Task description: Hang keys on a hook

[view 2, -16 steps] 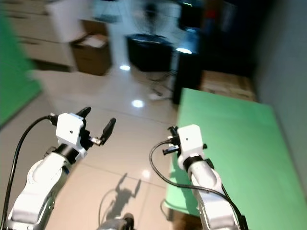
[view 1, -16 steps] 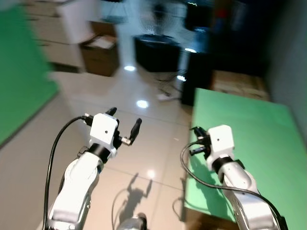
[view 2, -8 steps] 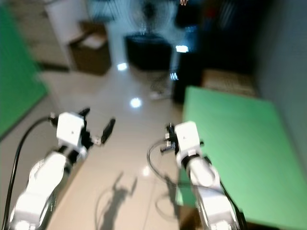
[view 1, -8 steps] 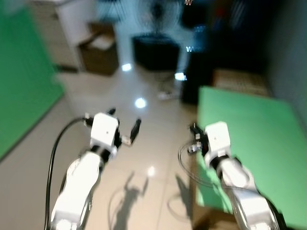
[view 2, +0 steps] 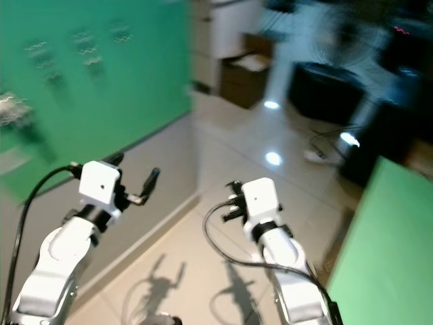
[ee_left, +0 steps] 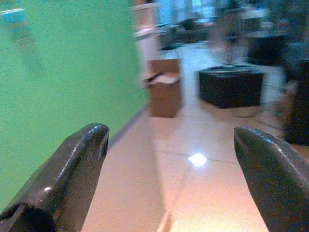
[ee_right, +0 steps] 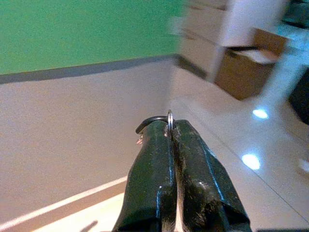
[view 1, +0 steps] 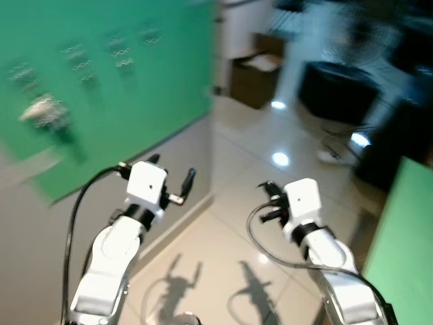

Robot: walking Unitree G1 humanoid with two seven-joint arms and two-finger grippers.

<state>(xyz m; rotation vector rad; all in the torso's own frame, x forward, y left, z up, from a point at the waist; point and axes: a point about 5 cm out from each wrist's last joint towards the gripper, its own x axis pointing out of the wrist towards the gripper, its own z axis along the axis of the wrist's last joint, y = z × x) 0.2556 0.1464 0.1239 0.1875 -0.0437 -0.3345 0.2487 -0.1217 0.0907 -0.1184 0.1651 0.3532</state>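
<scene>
Both arms are raised forward: left gripper (view 1: 172, 179) spread apart, right gripper (ee_right: 170, 126) clamped on a key ring (ee_right: 169, 121).

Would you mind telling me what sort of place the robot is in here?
Probably an indoor room used as a workspace or test area: glossy tiled floor, a green wall panel and an open cardboard box standing by pale cabinets.
</scene>
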